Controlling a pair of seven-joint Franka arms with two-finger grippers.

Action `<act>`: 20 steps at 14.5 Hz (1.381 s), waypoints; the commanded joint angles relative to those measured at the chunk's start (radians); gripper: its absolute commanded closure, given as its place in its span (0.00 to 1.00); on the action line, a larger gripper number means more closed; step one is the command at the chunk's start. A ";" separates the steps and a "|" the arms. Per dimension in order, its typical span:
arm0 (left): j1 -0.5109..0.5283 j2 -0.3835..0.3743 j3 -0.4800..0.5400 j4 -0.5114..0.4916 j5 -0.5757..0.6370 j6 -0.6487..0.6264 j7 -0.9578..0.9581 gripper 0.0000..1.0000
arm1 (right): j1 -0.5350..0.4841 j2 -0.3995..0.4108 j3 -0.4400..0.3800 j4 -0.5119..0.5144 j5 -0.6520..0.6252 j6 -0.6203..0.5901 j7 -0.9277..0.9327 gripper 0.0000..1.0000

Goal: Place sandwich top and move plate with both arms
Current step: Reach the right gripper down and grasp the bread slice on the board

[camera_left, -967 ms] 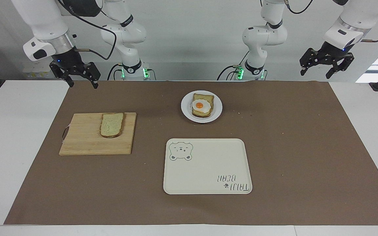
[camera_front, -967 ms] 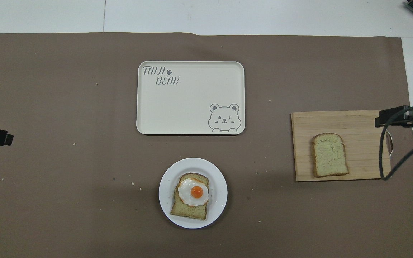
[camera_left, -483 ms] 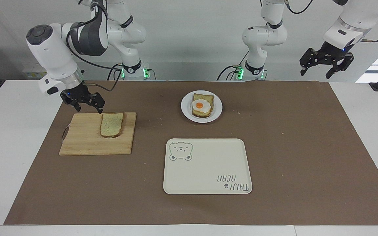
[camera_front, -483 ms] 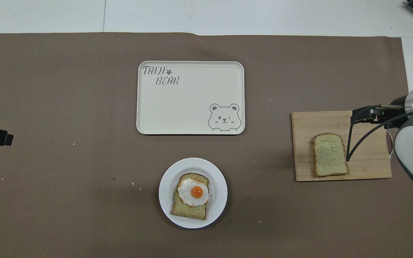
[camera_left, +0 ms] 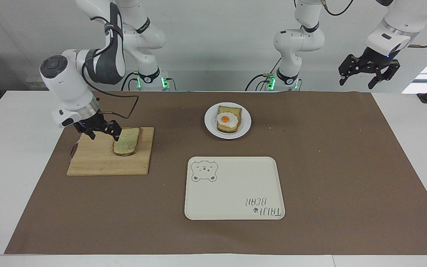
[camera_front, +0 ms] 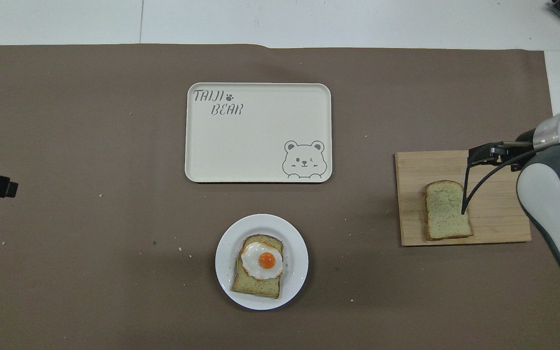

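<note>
The sandwich top [camera_left: 126, 141], a pale speckled slice, lies flat on a wooden cutting board [camera_left: 95, 159] toward the right arm's end of the table; it also shows in the overhead view [camera_front: 446, 210]. My right gripper [camera_left: 102, 134] is open and still high over the board, with its fingertips well above the slice. The white plate [camera_left: 209, 126] sits mid-table near the robots and holds a toast slice with a fried egg [camera_left: 228, 119]. My left gripper [camera_left: 369, 70] is open and empty, and waits raised at the left arm's end.
A cream tray with a bear drawing [camera_left: 235, 189] lies farther from the robots than the plate and holds nothing. A brown mat [camera_left: 347, 167] covers the table. The right arm's black cable [camera_front: 467, 194] hangs over the slice. Crumbs dot the mat.
The right arm has swung down from its raised position near the robots' edge to well above the cutting board. The left arm, slice and plate have not moved.
</note>
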 commanded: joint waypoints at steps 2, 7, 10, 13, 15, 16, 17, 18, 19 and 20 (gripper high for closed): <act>0.011 -0.014 -0.007 -0.013 -0.004 0.011 -0.006 0.00 | -0.055 0.020 0.007 -0.074 0.101 0.074 -0.133 0.00; 0.011 -0.014 -0.007 -0.013 -0.004 0.011 -0.008 0.00 | -0.067 0.025 0.007 -0.174 0.144 0.159 -0.246 0.00; 0.011 -0.014 -0.007 -0.013 -0.004 0.011 -0.008 0.00 | -0.081 0.034 0.005 -0.209 0.184 0.214 -0.324 0.00; 0.011 -0.014 -0.007 -0.013 -0.004 0.011 -0.006 0.00 | -0.096 0.051 0.007 -0.217 0.200 0.225 -0.345 0.00; 0.011 -0.014 -0.007 -0.013 -0.004 0.011 -0.008 0.00 | -0.096 0.051 0.007 -0.235 0.201 0.225 -0.345 0.00; 0.011 -0.014 -0.007 -0.013 -0.004 0.011 -0.006 0.00 | -0.096 0.051 0.007 -0.243 0.201 0.234 -0.345 0.00; 0.011 -0.014 -0.007 -0.013 -0.004 0.011 -0.008 0.00 | -0.093 0.051 0.007 -0.251 0.201 0.242 -0.345 0.00; 0.011 -0.014 -0.007 -0.013 -0.004 0.011 -0.006 0.00 | -0.093 0.054 0.007 -0.257 0.201 0.245 -0.345 0.00; 0.011 -0.014 -0.007 -0.013 -0.004 0.011 -0.008 0.00 | -0.093 0.054 0.007 -0.259 0.201 0.245 -0.347 0.00; 0.011 -0.014 -0.007 -0.013 -0.004 0.011 -0.006 0.00 | -0.093 0.054 0.007 -0.259 0.201 0.245 -0.355 0.00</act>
